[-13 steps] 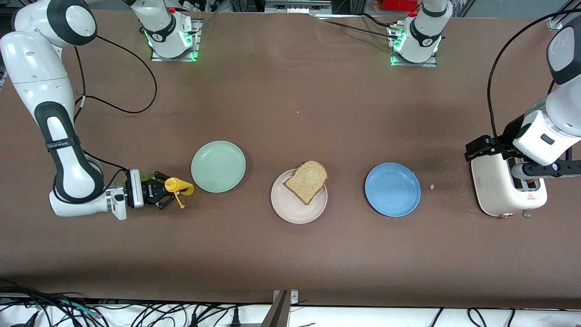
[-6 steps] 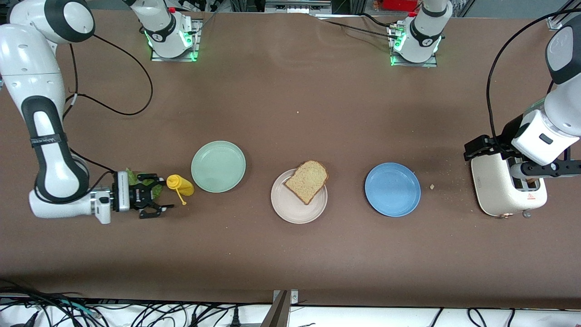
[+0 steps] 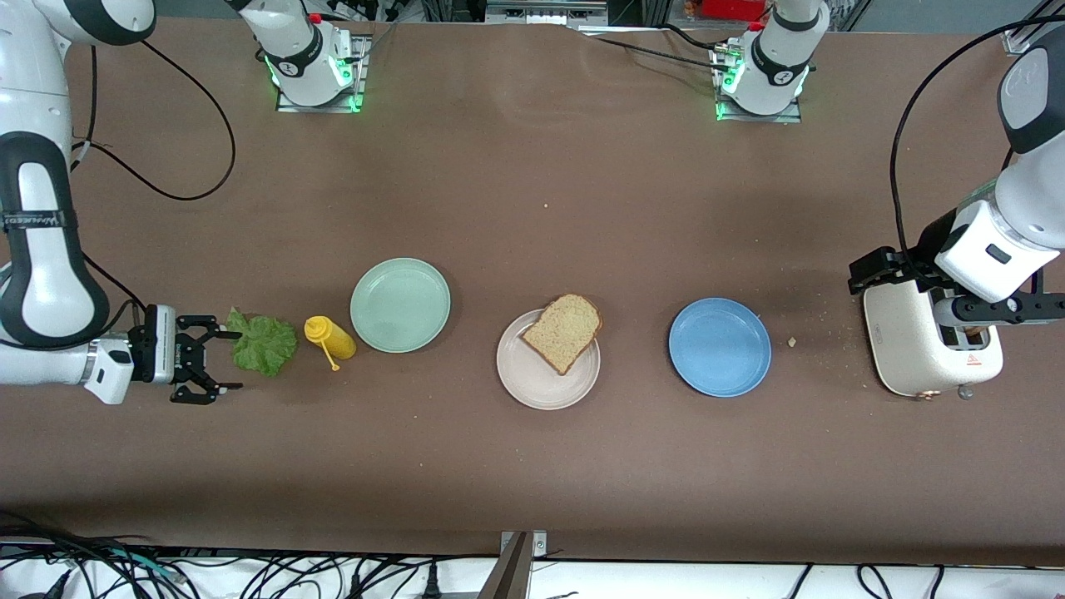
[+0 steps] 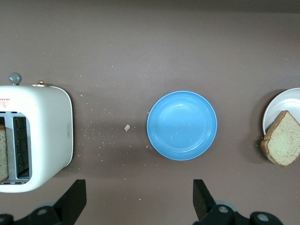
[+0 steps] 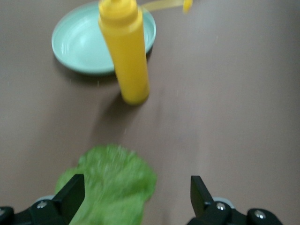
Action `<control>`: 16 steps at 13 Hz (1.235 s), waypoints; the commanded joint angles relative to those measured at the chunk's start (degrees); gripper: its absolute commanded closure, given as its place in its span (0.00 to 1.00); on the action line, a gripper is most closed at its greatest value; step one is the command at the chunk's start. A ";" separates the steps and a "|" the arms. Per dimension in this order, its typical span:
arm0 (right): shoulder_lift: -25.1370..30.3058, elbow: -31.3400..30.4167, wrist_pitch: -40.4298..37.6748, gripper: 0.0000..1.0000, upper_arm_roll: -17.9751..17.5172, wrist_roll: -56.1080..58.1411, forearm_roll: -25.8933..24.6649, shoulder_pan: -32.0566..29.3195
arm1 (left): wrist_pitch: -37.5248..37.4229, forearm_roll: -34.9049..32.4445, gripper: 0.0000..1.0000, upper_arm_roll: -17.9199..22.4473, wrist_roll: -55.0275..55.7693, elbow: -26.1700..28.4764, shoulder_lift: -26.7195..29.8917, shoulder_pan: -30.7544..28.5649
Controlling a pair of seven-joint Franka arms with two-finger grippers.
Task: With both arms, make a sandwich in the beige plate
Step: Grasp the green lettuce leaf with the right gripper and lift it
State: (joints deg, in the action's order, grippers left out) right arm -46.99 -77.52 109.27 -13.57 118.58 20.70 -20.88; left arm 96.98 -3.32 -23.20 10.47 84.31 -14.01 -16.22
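The right gripper [image 3: 206,359] is held wide open and empty, just beside the lettuce leaf [image 3: 264,343], which lies flat near the mustard bottle [image 3: 329,335]. The leaf is judged light, soft and easily torn; its ruffled edge should be pinched gently. One bread slice [image 3: 563,331] rests on the beige plate [image 3: 532,383]. The left gripper [image 4: 138,199] is also open, over the toaster [image 3: 925,345].

The work surface is a flat, matte brown table covering [image 3: 532,466] spanning the full view, with scattered pale crumbs [image 3: 792,341] toward the left arm's end. Black cables [image 3: 250,574] run along a white ledge [image 3: 666,578] at the table's near edge.
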 commanded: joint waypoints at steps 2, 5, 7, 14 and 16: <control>2.87 -11.23 13.48 0.00 0.22 -1.95 -3.92 0.23 | -0.74 -0.02 0.00 -0.09 -0.89 -0.55 0.47 -0.13; 3.22 -14.59 16.76 0.01 0.22 -2.04 -3.04 0.32 | -0.74 -0.02 0.00 -0.18 -0.89 -0.55 0.47 -0.13; 3.14 -15.82 17.38 0.15 0.30 -2.56 -1.90 0.58 | -0.74 -0.02 0.00 -0.26 -0.89 -0.55 0.47 -0.13; 6.02 -19.08 18.97 1.00 1.18 -2.73 1.27 0.49 | -0.91 -0.02 0.00 -0.26 -0.89 -0.55 0.47 -0.13; 9.97 -19.16 15.38 1.00 1.09 -8.07 -0.13 1.10 | -0.91 -0.02 0.00 -0.26 -0.89 -0.55 0.47 -0.13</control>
State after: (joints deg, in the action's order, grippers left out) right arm -42.59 -93.72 127.05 -12.97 114.55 21.43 -20.68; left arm 96.94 -3.32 -23.29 10.47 84.31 -14.01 -16.22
